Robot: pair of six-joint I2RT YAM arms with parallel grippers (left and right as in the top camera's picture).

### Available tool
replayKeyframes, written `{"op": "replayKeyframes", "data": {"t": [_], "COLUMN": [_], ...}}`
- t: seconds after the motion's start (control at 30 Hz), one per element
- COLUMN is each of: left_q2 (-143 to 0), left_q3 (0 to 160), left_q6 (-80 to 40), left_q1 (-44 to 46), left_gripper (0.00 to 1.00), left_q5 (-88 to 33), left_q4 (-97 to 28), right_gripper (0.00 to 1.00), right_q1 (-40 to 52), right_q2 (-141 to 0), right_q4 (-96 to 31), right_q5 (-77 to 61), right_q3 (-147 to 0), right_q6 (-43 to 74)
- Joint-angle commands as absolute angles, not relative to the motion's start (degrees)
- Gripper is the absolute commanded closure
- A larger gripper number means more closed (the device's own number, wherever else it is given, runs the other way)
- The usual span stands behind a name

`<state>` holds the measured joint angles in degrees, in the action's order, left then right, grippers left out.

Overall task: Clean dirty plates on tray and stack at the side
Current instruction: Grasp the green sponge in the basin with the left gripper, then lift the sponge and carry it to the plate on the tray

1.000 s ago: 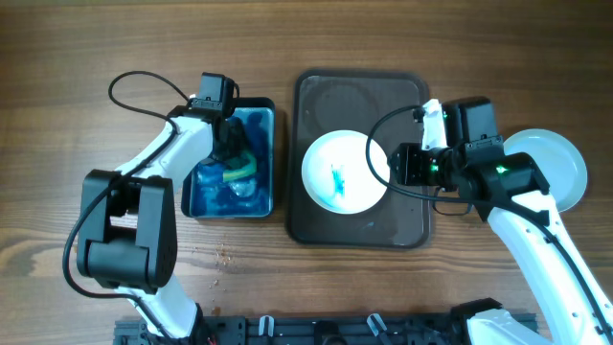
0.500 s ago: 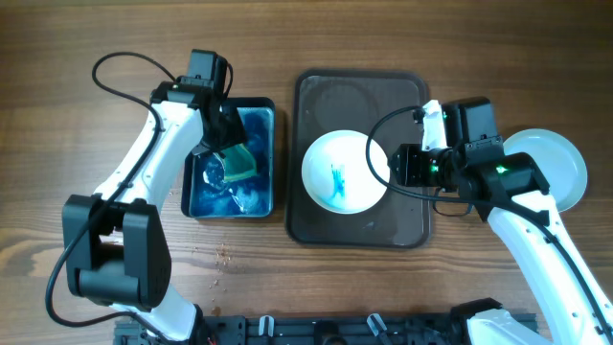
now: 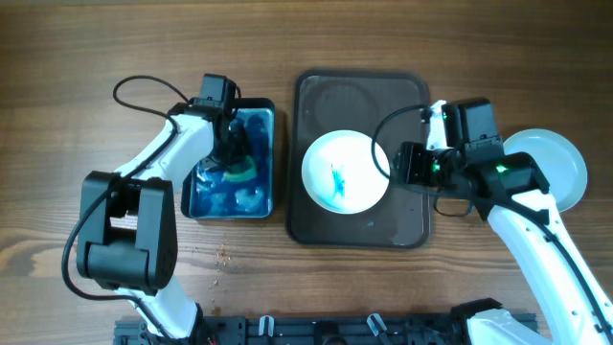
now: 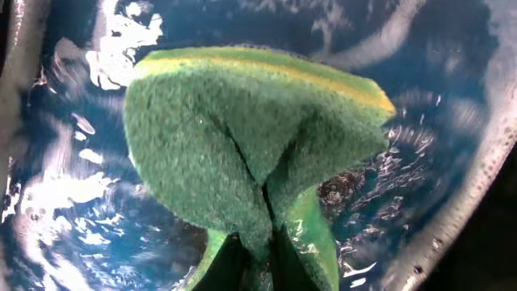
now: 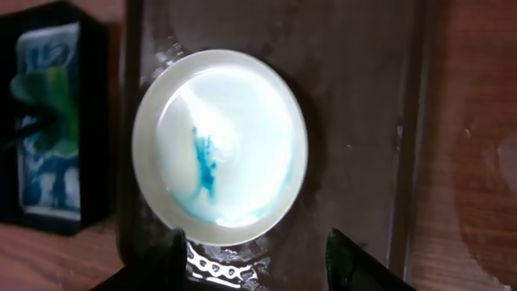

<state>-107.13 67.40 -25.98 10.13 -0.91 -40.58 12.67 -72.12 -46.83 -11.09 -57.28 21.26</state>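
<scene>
Left gripper (image 4: 255, 260) is clamping down on the green sponge (image 4: 242, 137), pinching its near end so hard that it's folding along a crease running straight out from the fingertips. The sponge is sticking out ahead of the fingers, scrubby green face towards the wrist camera and its yellow edge across the far end. It's sitting in the blue water of the tub (image 3: 275, 196). The right gripper (image 5: 258, 263) is hanging partly open, with the dirty plate (image 5: 220, 145) lying flat and face up on the tray (image 5: 363, 121) just ahead of the fingers, its blue smear running lengthwise away from them. A clean plate (image 3: 565, 163) is resting on the table behind that gripper
</scene>
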Motion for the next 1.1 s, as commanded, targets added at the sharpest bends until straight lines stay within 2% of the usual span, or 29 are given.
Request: {"op": "replayKeyframes", "data": {"t": [0.0,0.1,0.13,0.27,0.67,0.83,0.97,1.07], "left_q2": [-104.49,-101.60,-100.90,-98.06,-96.44,-96.44,-96.44,-96.44], "left_q3": [72.97,80.25,81.89,86.61,86.91,86.91,86.91,86.91], "left_q6": [-24.99,-22.63,-22.63,-20.84,-19.68,-19.68,-19.70,-19.68], "left_q1": [10.22,10.28,10.28,10.61,14.22,15.44,16.03,16.01], "left_gripper": [0.96,0.96,0.96,0.96,0.96,0.96,0.96,0.96], "left_q5": [-0.40,-0.60,-0.62,-2.63,-1.98,-3.14,-5.58,-5.56], "left_q4": [-45.17,-51.75,-53.43,-58.19,-59.20,-59.57,-59.64,-59.68], "right_gripper": [0.44,0.44,0.44,0.43,0.45,0.51,0.53,0.60], "right_q1": [10.13,7.05,6.72,6.46,6.57,6.66,7.90,9.23], "right_q2": [-73.84,-76.44,-77.14,-80.64,-93.54,-97.97,-100.53,-102.83], "right_q4": [-46.19,-43.79,-44.21,-45.30,-43.62,-39.48,-36.77,-35.31], "right_q5": [-7.94,-17.61,-18.41,-18.11,-20.14,-26.09,-25.69,-21.26], "right_q3": [-57.74,-57.74,-57.74,-57.74,-57.63,-57.63,-57.63,-57.60], "right_q6": [28.10,11.84,9.98,9.13,5.08,4.29,4.75,8.19]}}
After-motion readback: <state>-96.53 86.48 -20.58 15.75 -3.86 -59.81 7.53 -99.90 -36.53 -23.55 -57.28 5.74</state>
